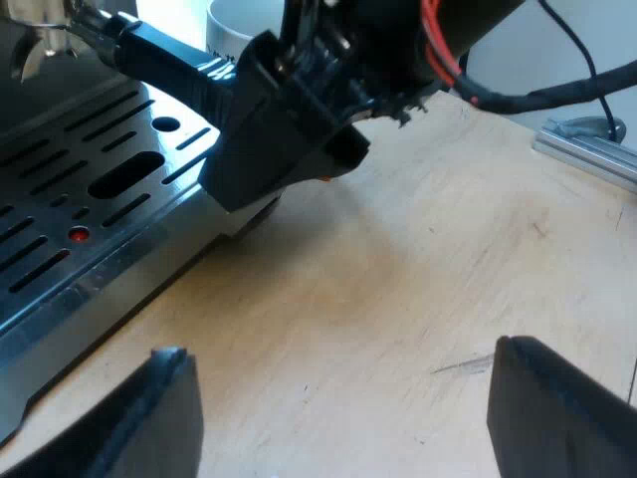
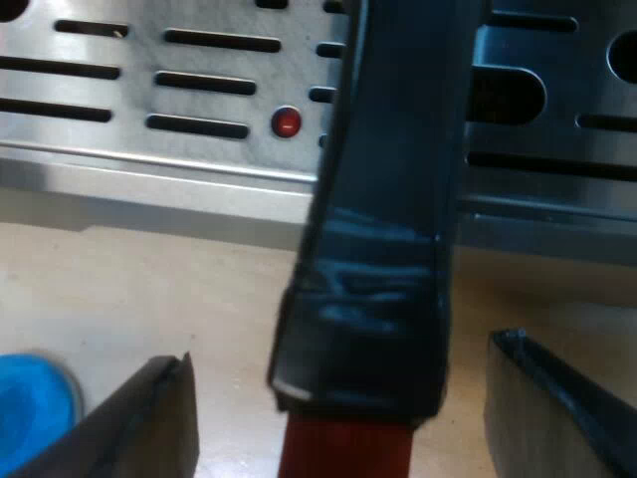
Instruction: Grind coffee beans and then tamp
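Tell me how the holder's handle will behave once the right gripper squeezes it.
The handle looks thick and straight, so probably stiff. Its dark surface looks glossy, so the right gripper may slip a little. It juts out over the drip tray, seemingly locked in: expect it to swing, not lift.

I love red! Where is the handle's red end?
In the right wrist view, the red end sits between the right end effector's open fingers, just off the machine's slotted tray.

Lab or workshop bench, bare plywood top (image 1: 418, 299), aluminium rail (image 1: 587, 151)
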